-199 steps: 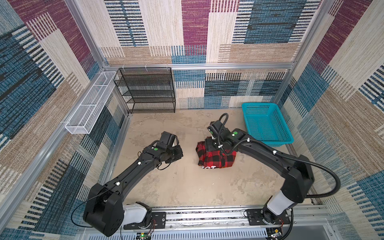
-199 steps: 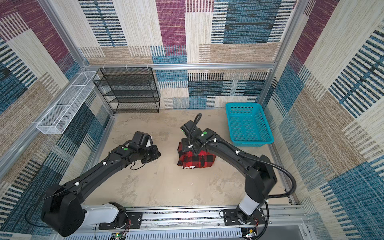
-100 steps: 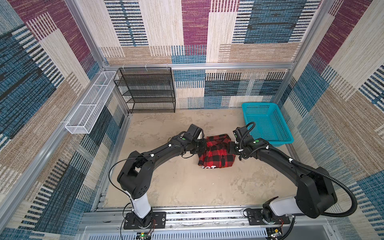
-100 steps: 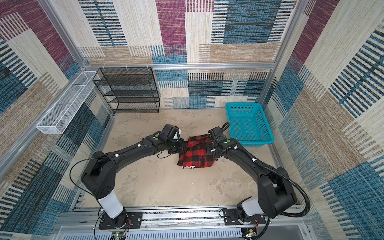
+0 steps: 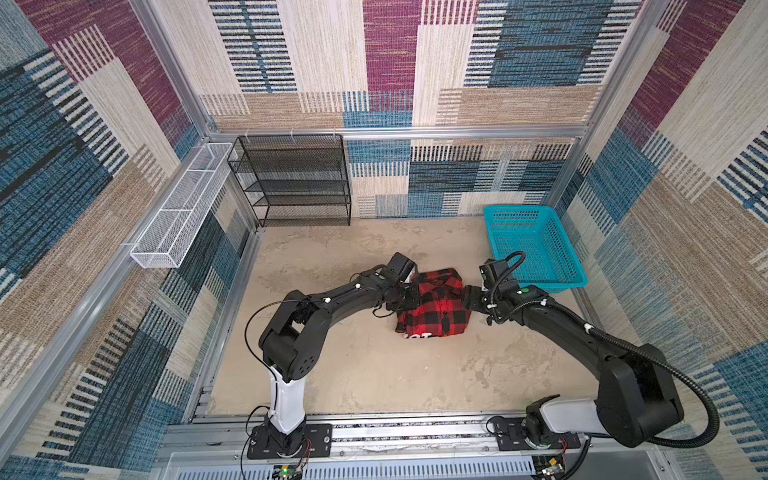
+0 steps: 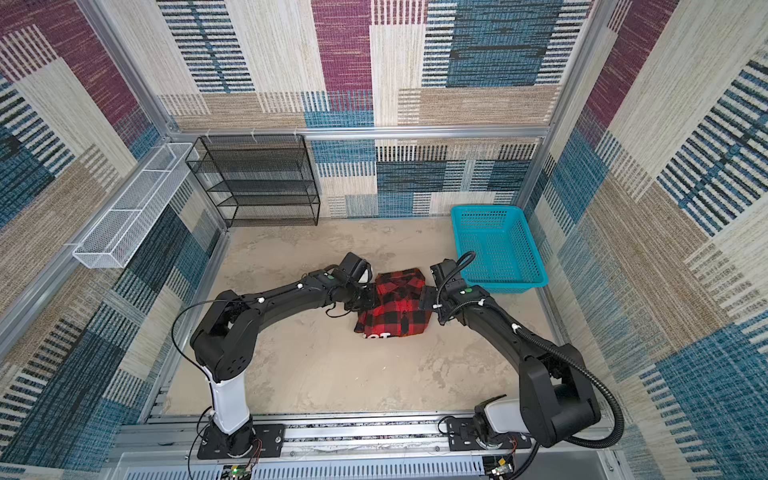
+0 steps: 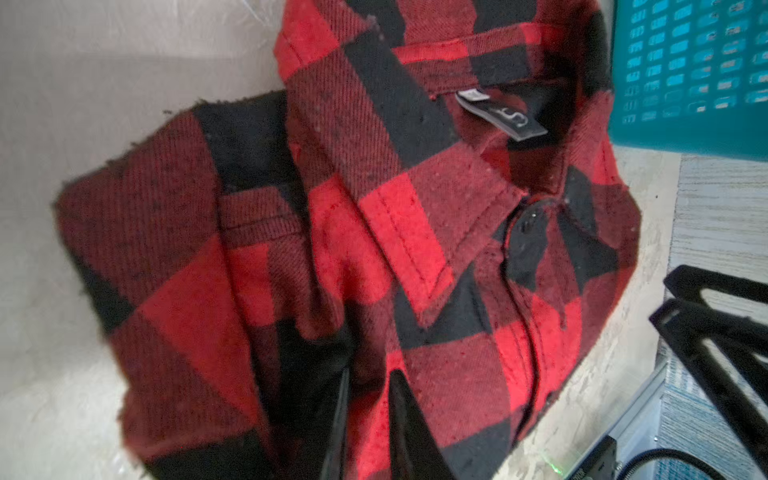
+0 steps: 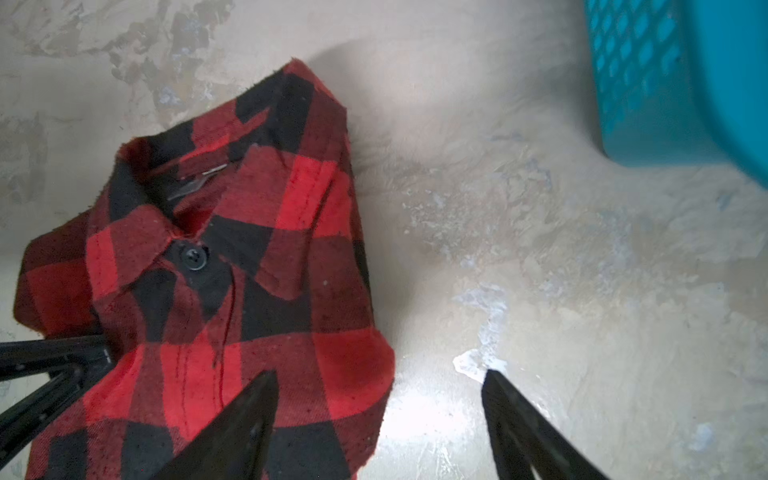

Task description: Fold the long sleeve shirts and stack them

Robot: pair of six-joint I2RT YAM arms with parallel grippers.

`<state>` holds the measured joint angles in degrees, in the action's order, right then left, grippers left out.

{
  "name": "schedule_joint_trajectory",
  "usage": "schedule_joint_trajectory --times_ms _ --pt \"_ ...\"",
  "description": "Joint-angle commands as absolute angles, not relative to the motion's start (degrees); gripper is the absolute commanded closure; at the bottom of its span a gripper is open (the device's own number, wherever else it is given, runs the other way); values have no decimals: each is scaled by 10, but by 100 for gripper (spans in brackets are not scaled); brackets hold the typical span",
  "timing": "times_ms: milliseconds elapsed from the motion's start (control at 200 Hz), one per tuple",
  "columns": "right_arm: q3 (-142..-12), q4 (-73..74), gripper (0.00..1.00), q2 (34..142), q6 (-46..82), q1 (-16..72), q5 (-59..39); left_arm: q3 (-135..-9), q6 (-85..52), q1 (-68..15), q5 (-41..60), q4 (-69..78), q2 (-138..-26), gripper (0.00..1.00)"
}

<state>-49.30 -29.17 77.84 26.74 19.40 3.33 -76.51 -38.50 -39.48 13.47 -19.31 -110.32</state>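
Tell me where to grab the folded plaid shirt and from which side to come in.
Take the shirt by its two folded side edges, left claw from the left, right claw from the right, low along the table. It lies as a compact packet, collar far, lettering near; pinching both sides should keep the layers together.

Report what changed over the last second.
The left hand swung in from the left to the left edge of the shirt. The right hand came off the shirt's top and drew back to its right edge, jaws now wide open. The folded shirt, teal basket and black rack stayed put.
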Motion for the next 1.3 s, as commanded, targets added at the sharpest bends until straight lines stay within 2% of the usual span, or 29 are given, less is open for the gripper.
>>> schedule_joint_trajectory --times_ms 0,175,325,601,816,976,1082,1137,1297 --pt "-479 -258 19 771 279 189 17 -749 -369 -395 129 -183 -1099 79" --pt "-460 -238 18 765 271 186 6 -696 -394 -389 24 -215 -1086 94" --pt "-435 -190 16 746 249 185 -48 -664 -401 -385 -27 -223 -1091 100" --pt "-393 -107 11 759 239 185 -181 -647 -403 -384 -47 -218 -1104 100" --pt "-376 -45 10 814 269 186 -242 -647 -405 -385 -45 -217 -1103 100" --pt "-382 -71 17 775 295 192 -232 -668 -396 -384 -63 -242 -1091 100" --pt "-404 -162 32 705 304 199 -151 -695 -380 -384 -101 -282 -1081 100" --pt "-418 -215 37 671 308 207 -105 -710 -365 -384 -120 -299 -1075 100" --pt "-439 -269 39 620 319 245 -69 -741 -322 -384 -119 -319 -1029 100"
